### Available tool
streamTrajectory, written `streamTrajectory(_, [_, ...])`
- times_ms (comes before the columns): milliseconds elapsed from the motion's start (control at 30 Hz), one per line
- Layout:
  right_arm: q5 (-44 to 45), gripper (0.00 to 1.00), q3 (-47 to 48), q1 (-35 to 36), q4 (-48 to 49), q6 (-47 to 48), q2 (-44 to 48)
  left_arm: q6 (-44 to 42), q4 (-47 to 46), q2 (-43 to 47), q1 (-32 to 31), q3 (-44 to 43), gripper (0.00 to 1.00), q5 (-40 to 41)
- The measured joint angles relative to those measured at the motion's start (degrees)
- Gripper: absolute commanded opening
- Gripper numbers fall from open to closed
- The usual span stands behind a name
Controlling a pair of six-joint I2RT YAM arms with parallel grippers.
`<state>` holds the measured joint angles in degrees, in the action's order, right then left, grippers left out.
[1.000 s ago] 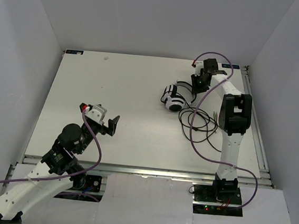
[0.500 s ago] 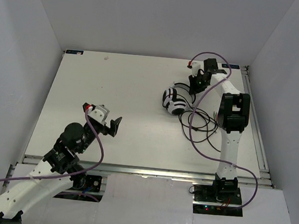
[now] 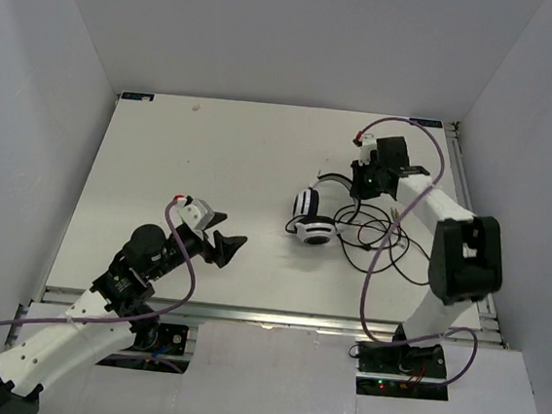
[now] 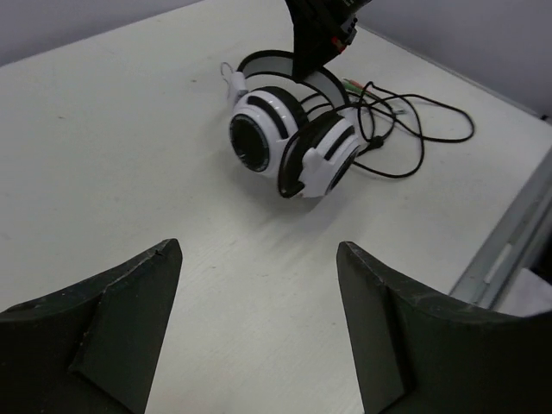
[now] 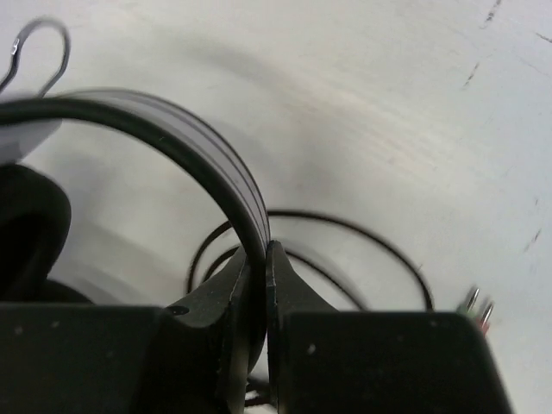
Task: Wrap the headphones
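The matte white table (image 3: 212,162) carries the headphones (image 3: 312,215) on its right half, with the cable heaped just beside them. I'd judge them light. The curved headband (image 5: 198,147) looks stiff yet springy, the best handle, and the right gripper (image 5: 259,267) is pinched tight on it. The left gripper (image 4: 259,250) gapes wide, holding nothing. The round earcups (image 4: 259,138) seem hard and glossy. The thin black cable (image 3: 380,242) lies limp and tangle-prone, and its small plug (image 5: 476,304) looks delicate.

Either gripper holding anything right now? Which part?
Right gripper is shut on the curved headband of the white-and-black over-ear headphones. Left gripper is open, empty.
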<state>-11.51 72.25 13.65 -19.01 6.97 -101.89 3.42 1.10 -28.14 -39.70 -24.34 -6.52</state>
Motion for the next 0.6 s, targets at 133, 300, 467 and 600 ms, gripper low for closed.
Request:
streamTrajectory(133, [6.93,0.08,-13.78,6.73,9.44,-5.12,19.12,8.36,-1.88,-1.18,-0.10,-0.21,0.81,-5.25])
streamTrajectory(300, [5.17,0.08,-23.92,5.02,19.07,-11.08,33.44,16.24,-3.74,-1.22,-1.88,-0.01,0.81,-8.95])
streamTrajectory(467, [4.24,0.08,-25.12,3.40,21.27,-14.77,33.70,20.01,-5.40,-2.50,-5.46,0.26,0.81,-9.21])
streamTrajectory(600, [5.80,0.08,-24.46,3.47,21.22,-18.34,33.18,20.76,-7.90,-6.82,-11.79,0.38,0.84,-6.16])
